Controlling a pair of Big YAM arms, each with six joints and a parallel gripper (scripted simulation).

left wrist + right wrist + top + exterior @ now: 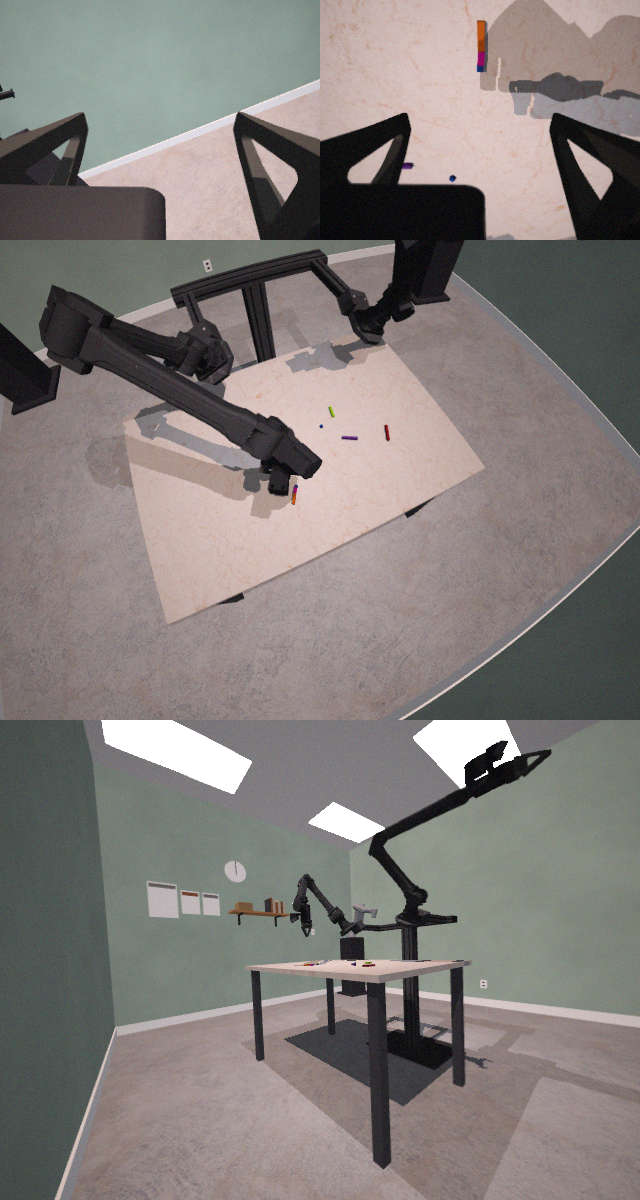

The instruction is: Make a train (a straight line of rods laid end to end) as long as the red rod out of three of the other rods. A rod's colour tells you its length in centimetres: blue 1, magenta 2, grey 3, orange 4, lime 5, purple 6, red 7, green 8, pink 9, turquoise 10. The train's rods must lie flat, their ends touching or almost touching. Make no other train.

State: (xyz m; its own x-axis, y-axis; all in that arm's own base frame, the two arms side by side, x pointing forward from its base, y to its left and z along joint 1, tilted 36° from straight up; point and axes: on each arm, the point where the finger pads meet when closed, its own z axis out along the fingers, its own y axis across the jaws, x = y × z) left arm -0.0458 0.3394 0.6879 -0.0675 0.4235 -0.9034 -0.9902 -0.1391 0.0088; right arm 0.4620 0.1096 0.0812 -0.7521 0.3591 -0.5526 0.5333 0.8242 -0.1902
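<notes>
An orange rod [294, 499] [481, 36], a magenta rod [295, 490] [481, 58] and a blue rod [480, 69] lie flat in one straight line, ends touching or almost touching. The red rod [387, 432] lies apart on the table's right part in the top view. A second blue rod [321, 426] [452, 178] lies alone between that line and the lime rod [331, 412]. A purple rod [349, 437] [407, 166] lies between it and the red one. My right gripper [480, 121] [306, 933] is open and empty, high above the table. My left gripper [160, 120] is open and empty, raised far from the rods.
The table [222, 544] [330, 970] carries the rods. The right arm [175, 384] reaches across it in the top view and hides part of the top. The frame [248, 275] holding the arm bases stands behind the table. The left arm [429, 813] points up and away.
</notes>
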